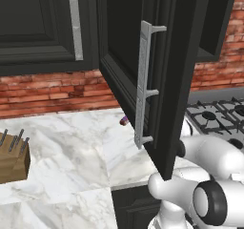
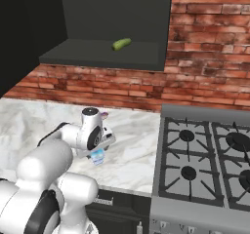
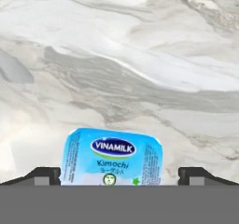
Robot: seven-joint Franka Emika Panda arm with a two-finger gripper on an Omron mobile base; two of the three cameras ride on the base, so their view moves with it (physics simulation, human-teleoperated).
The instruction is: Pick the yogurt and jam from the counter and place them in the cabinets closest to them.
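Note:
The yogurt (image 3: 113,155) is a small cup with a light blue lid, standing on the white marble counter (image 3: 140,55). My gripper (image 3: 120,175) hangs just over it, open, with one dark fingertip (image 3: 44,174) on each side of the cup and not touching it. From the right base view the gripper (image 2: 99,152) points down at the yogurt (image 2: 97,157) near the counter's front edge. A small purple thing, probably the jam (image 1: 124,120), lies further back by the brick wall, partly hidden behind my wrist (image 2: 104,115). Above, one of the black cabinets (image 2: 97,52) stands open.
The open cabinet door (image 1: 167,80) with its silver handle (image 1: 143,85) juts out over the counter. A green vegetable (image 2: 121,44) lies on the cabinet shelf. A knife block (image 1: 12,159) stands at the left. The gas stove (image 2: 205,165) adjoins the counter on the right.

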